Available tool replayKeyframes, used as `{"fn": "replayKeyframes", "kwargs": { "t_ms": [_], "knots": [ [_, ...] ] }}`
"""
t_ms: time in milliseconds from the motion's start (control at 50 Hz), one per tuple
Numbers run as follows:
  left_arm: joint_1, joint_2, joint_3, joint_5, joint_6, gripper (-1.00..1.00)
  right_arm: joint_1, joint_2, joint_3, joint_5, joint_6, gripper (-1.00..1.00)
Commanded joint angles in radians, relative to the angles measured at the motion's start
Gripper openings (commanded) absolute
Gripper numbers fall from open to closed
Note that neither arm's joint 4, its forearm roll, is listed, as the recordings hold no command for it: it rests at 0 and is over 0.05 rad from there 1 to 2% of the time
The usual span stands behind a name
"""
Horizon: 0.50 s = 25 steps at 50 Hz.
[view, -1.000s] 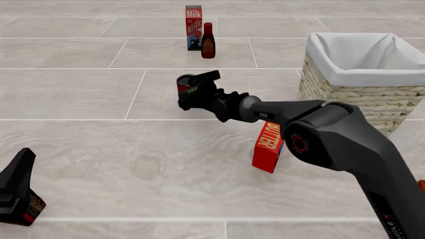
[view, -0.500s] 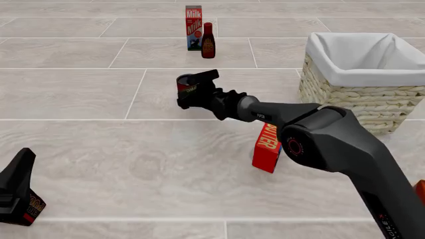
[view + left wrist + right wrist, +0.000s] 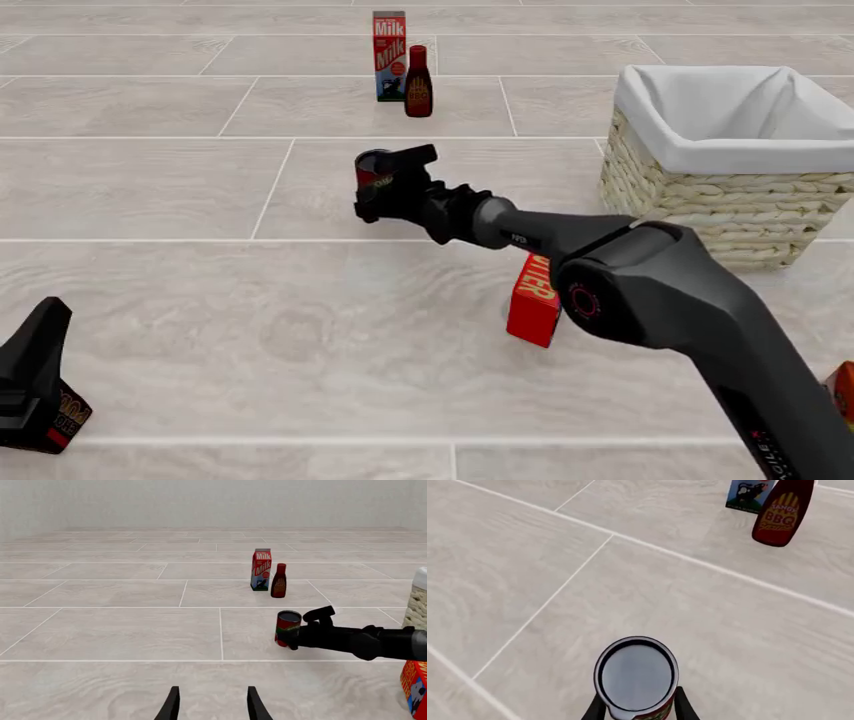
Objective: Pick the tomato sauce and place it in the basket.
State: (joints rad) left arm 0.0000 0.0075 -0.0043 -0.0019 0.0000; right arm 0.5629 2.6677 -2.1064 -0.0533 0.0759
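We see the right gripper [image 3: 387, 185] stretched far forward over the tiled table [image 3: 160, 190], its two fingers closed on either side of the tomato sauce [image 3: 370, 172], which stands near the middle of the table, well apart from the basket [image 3: 731, 200] at the far right. In the front view the gripper's body covers most of the can, so only its dark top and a sliver of red label show, and we cannot tell whether the can rests on the table or is raised off it. The right wrist view looks down on the can's grey lid [image 3: 636, 676]; only the finger tips [image 3: 594, 709] show at the picture's edge, pressed against the can's sides, with the label nearly all out of frame. Beyond the can stand a milk carton [image 3: 388, 55] and a BBQ sauce bottle [image 3: 419, 82], touching or nearly so in the front view; in the right wrist view the carton is cut off to its lower corner. A red butter box [image 3: 535, 298] is half hidden behind the right arm. The left gripper [image 3: 212, 706] sits low near the table's near left corner, its fingers spread apart with nothing between them; a small dark packet [image 3: 64, 418] beside it is too obscured to read.
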Motion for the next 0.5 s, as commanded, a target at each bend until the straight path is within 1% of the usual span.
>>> {"fn": "replayKeyframes", "kwargs": {
  "t_ms": [20,80,100,120,140,200,320,380,500],
  "knots": [
    [0.0,0.0,0.0,0.0,0.0,1.0,0.0,0.016,-0.021,0.01,0.002,1.0],
    [0.0,0.0,0.0,0.0,0.0,1.0,-0.002,0.01,-0.01,-0.001,0.0,1.0],
    [0.0,0.0,0.0,0.0,0.0,1.0,-0.001,0.0,0.006,-0.011,-0.001,-1.0],
    [0.0,0.0,0.0,0.0,0.0,1.0,-0.001,-0.001,0.008,-0.012,-0.001,-1.0],
    [0.0,0.0,0.0,0.0,0.0,1.0,0.007,-0.019,0.042,-0.03,0.0,-1.0],
    [0.0,0.0,0.0,0.0,0.0,1.0,0.004,-0.024,0.044,-0.028,-0.003,-1.0],
    [0.0,0.0,0.0,0.0,0.0,1.0,0.006,-0.06,0.104,-0.058,-0.009,-1.0],
    [0.0,0.0,0.0,0.0,0.0,1.0,0.012,-0.094,0.156,-0.083,-0.011,-1.0],
    [0.0,0.0,0.0,0.0,0.0,1.0,0.009,-0.166,0.221,-0.103,-0.012,-1.0]
  ]
}}
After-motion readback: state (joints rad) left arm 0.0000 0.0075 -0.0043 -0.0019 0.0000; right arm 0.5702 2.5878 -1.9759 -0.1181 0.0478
